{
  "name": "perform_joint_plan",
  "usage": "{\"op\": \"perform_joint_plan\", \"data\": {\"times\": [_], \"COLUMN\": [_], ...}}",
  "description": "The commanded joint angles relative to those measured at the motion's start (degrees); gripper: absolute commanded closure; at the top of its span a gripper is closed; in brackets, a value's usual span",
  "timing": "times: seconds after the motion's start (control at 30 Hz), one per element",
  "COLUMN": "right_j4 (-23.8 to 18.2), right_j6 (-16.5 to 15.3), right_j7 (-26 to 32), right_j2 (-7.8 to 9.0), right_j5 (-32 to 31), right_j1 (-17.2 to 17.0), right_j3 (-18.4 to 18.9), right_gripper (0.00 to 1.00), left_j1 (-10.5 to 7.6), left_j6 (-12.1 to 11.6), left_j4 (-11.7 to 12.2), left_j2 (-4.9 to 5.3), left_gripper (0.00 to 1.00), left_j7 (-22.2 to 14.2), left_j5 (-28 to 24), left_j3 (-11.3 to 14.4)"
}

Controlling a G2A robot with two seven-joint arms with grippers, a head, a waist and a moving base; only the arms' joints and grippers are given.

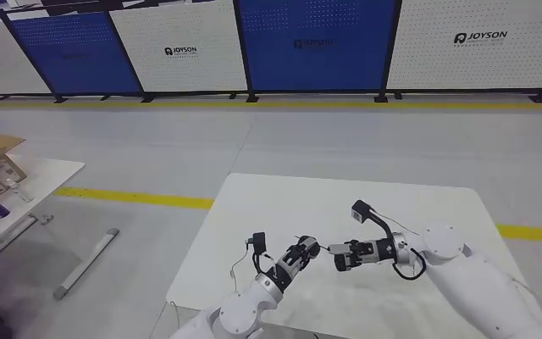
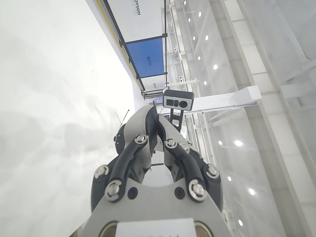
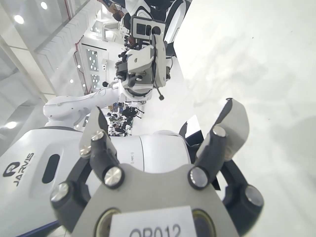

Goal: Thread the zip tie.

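My left pincer was clamped shut, its pads pressed together on a thin black strip with a small knob at the free end, which I took for the zip tie. The strip stuck out past the closed tips into the air. Facing it, tip to tip and just apart, my right pincer stood wide and held nothing. Both hovered above the worktop, about midway between its left and right edges and nearer the near edge than the far one. I could not make out the slot in the tie's head, nor say for certain which end was which. My worry from here was aim. The strip looked limp and very thin, so a closing right pincer might brush it aside instead of catching it, or bend it out of line with the head. With the tips so close, a careless approach could knock metal on metal and twist the tie in the left pincer's grip.
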Motion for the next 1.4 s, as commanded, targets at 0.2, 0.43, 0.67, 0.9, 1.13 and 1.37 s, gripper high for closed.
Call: {"op": "perform_joint_plan", "data": {"times": [0.2,0.43,0.67,0.9,1.13,1.37], "right_j4": [1.68,1.29,3.62,5.35,6.43,7.1], "right_j6": [-0.2,-1.03,-1.86,-1.32,-1.35,-1.79], "right_j7": [-1.64,-2.65,0.02,1.39,2.01,2.59], "right_j2": [-0.59,-0.36,-1.22,-2.38,-3.22,-3.81], "right_j5": [-0.26,2.09,4.59,4.6,4.03,3.78], "right_j1": [0.32,-2.09,-2.25,-1.35,-0.99,-0.95], "right_j3": [-0.1,1.74,2.48,2.3,2.45,3.09], "right_gripper": [0.0,0.0,0.67,0.84,0.88,1.0], "left_j1": [0.21,0.28,1.24,1.85,1.83,1.59], "left_j6": [-0.14,-0.14,-0.59,-0.5,0.04,0.0], "left_j4": [0.06,0.21,-0.64,-0.91,-0.42,0.04], "left_j2": [-0.22,-0.55,-0.81,-1.09,-1.47,-2.04], "left_gripper": [1.0,1.0,1.0,1.0,1.0,1.0], "left_j7": [1.2,0.61,0.21,-0.41,0.04,1.0], "left_j5": [-0.3,-0.99,-0.64,-0.51,0.4,1.39], "left_j3": [-0.03,-0.12,-0.82,-1.47,-1.87,-1.62]}}
